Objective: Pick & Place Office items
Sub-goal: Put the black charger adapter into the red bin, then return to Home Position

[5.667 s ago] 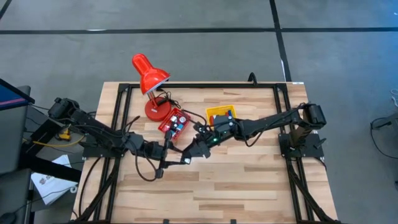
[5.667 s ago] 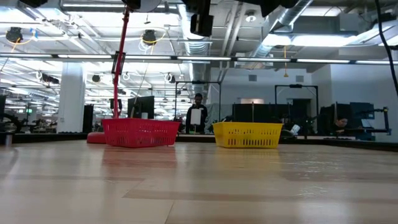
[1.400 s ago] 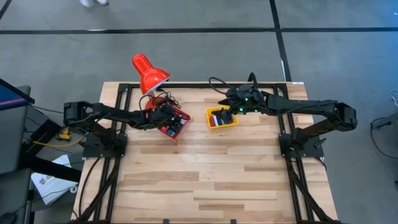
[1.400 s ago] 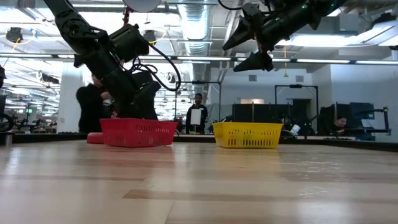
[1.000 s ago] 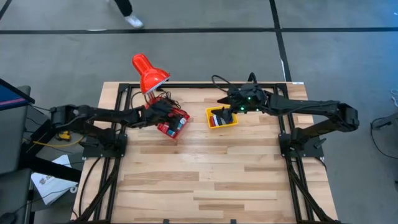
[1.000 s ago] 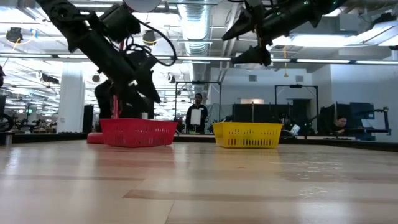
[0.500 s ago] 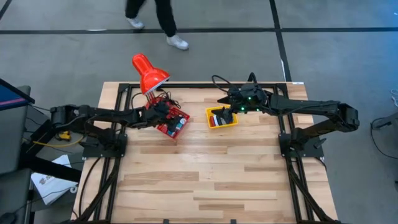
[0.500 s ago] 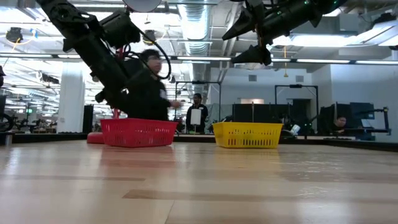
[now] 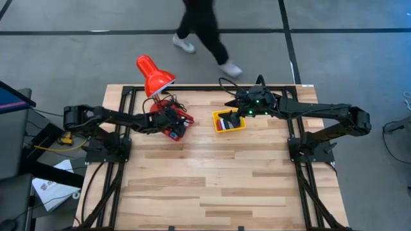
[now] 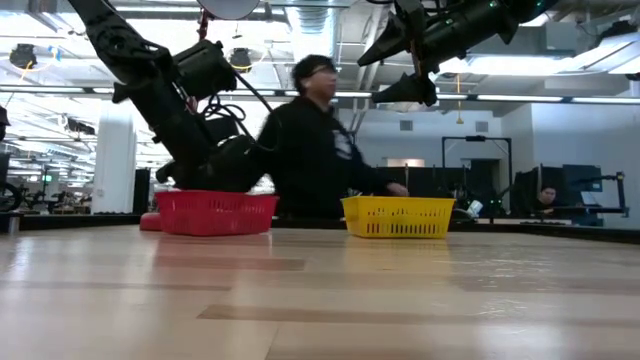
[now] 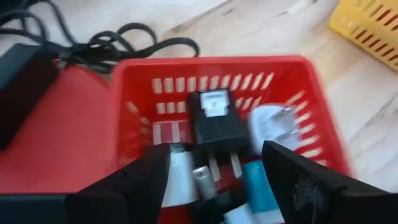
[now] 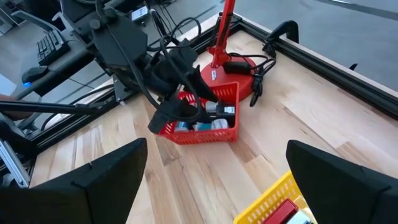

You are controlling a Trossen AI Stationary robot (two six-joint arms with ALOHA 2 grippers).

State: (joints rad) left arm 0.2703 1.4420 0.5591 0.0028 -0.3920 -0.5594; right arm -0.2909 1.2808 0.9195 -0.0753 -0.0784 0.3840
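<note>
The office items lie in two mesh baskets. The red basket (image 9: 174,127) (image 10: 215,212) holds a black charger (image 11: 216,121), a white plug (image 11: 270,127) and a cyan piece (image 11: 255,177). The yellow basket (image 9: 218,115) (image 10: 398,217) holds red, black and white pieces (image 9: 226,122). My left gripper (image 9: 172,120) (image 11: 214,186) is open, low over the red basket's contents, also seen in the right wrist view (image 12: 171,115). My right gripper (image 9: 234,110) (image 10: 400,70) (image 12: 217,149) is open and empty, high above the yellow basket. My left gripper comes at the red basket slanting down from the table's left, its open fingers (image 11: 143,183) over the pieces inside. Whether they touch the basket's wall (image 11: 186,81) or any piece, I cannot tell.
A red desk lamp (image 9: 154,77) stands just behind the red basket, its base (image 11: 68,130) and black cord (image 11: 124,40) beside it. A person (image 10: 320,150) walks past beyond the far edge. Bare wood (image 9: 212,179) fills the table's near half.
My left gripper has come down lower at the red basket. The basket has slid slightly toward the table's left and turned a little. The person beyond the far edge has walked from left to right.
</note>
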